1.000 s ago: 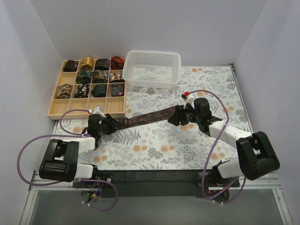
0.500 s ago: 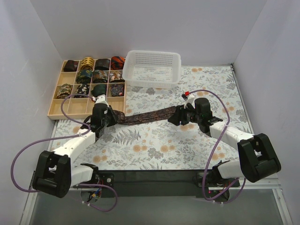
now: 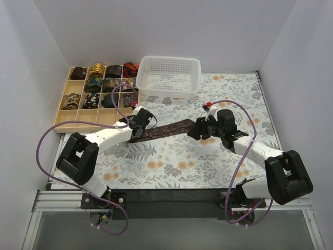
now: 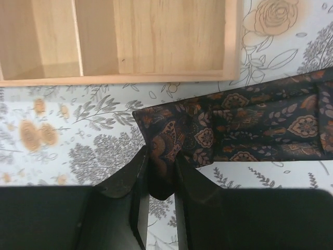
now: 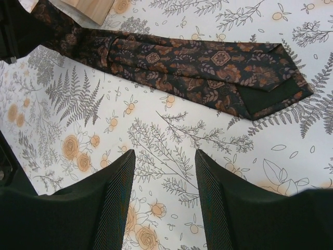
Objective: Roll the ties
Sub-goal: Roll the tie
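Upper left, the wooden tray (image 3: 73, 121) held rolled ties (image 3: 96, 86) beside the white basket (image 3: 169, 58); mid-frame a tie (image 3: 161, 129) lay flat, left gripper (image 4: 161, 161) pinching its left end, right gripper (image 5: 164, 159) open over its wide end.

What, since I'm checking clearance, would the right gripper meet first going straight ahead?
Probably the wide end of the dark brown patterned fabric necktie, just beyond the right gripper; depth is unclear.
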Controlling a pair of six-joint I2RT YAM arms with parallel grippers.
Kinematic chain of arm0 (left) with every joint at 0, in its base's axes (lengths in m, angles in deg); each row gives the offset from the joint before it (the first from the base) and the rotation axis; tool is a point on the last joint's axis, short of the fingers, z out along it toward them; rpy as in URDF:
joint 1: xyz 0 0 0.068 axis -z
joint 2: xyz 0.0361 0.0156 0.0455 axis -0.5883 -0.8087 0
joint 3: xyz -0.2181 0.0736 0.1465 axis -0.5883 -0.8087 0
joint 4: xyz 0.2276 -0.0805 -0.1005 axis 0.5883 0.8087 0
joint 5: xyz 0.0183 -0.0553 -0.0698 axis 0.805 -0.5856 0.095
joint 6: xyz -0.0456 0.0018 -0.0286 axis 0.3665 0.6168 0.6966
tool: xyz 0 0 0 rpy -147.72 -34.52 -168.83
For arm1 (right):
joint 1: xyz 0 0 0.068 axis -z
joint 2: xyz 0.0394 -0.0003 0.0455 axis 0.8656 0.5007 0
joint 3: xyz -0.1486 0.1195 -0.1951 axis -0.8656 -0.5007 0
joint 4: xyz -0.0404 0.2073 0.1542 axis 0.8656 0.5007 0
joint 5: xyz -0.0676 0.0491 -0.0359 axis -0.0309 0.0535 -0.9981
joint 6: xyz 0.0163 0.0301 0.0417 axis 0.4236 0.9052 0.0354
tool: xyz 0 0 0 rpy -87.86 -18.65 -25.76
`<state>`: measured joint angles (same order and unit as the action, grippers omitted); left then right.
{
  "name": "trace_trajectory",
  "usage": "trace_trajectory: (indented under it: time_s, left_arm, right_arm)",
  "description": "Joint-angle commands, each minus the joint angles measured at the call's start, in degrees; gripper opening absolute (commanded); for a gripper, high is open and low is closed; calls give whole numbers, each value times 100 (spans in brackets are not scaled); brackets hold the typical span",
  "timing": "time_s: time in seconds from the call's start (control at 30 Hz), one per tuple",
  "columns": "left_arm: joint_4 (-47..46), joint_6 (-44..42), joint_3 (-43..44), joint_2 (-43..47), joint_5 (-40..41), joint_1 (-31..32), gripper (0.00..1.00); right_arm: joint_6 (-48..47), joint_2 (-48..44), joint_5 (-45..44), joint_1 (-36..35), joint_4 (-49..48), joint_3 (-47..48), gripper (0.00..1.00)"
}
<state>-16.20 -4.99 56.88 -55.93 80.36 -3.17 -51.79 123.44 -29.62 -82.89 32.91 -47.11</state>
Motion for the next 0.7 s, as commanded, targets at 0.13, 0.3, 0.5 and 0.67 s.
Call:
trace_trajectory:
  time_s: [0.13, 0.3, 0.5, 0.67]
  left_arm:
    - [1212, -100, 815, -860, 1515, 799, 6]
    - [1748, 84, 1439, -1739, 1762, 1196, 16]
    - [2180, 252, 2222, -2549, 1815, 1618, 43]
    - [2075, 191, 2477, -2663, 1753, 1767, 51]
  right_arm:
    - [-47, -240, -67, 79, -163, -84, 48]
    - [-30, -310, -75, 140, -163, -128, 48]
    - [-21, -293, -5, 211, -163, -163, 48]
    - [-21, -389, -14, 255, -163, -225, 48]
